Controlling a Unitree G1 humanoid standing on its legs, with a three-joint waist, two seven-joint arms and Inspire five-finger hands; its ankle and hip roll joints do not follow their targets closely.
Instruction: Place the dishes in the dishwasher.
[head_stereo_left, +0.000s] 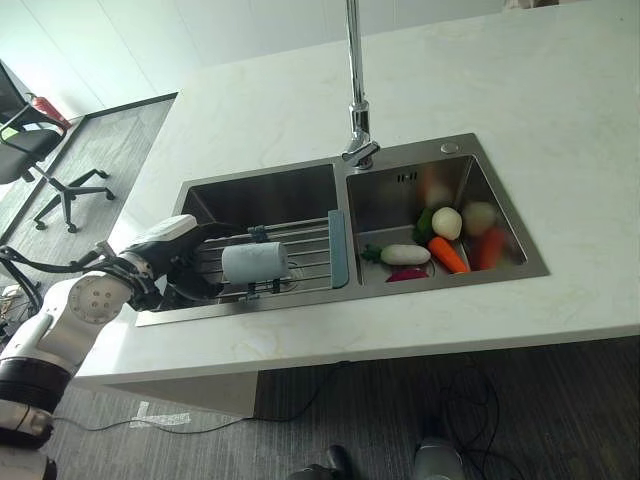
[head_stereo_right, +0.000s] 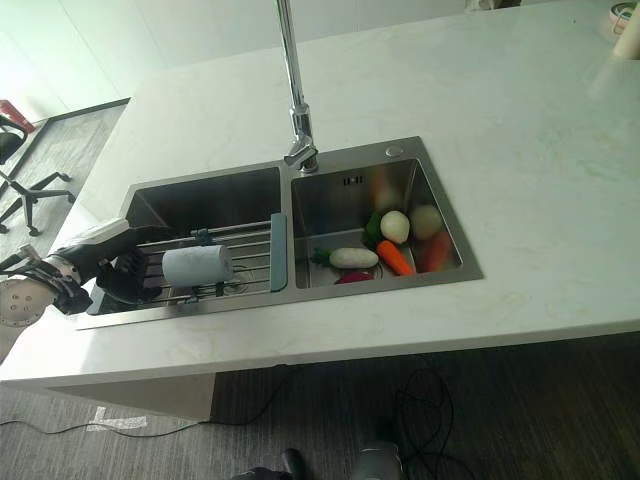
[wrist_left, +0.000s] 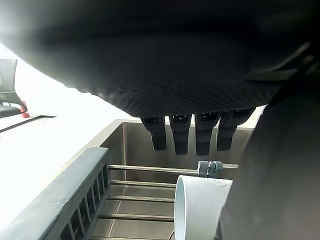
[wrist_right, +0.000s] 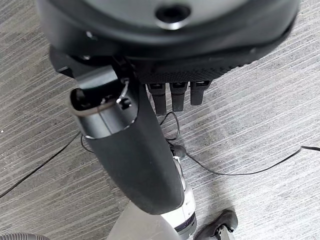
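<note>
Fingers (wrist_left: 180, 136) hang straight, apart from the white cup (head_stereo_left: 254, 264).

Cup (head_stereo_left: 254, 263) on rack (head_stereo_left: 300, 262) in left basin; vegetables (head_stereo_left: 440, 243) right.

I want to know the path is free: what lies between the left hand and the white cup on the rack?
Nothing: in the left wrist view, the straight fingers hang over bare rack bars just beside the white cup.

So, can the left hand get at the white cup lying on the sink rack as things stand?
Probably yes: the left hand hangs open at the rack's left end, with the white cup lying on its side just past the fingertips, nothing between.
</note>
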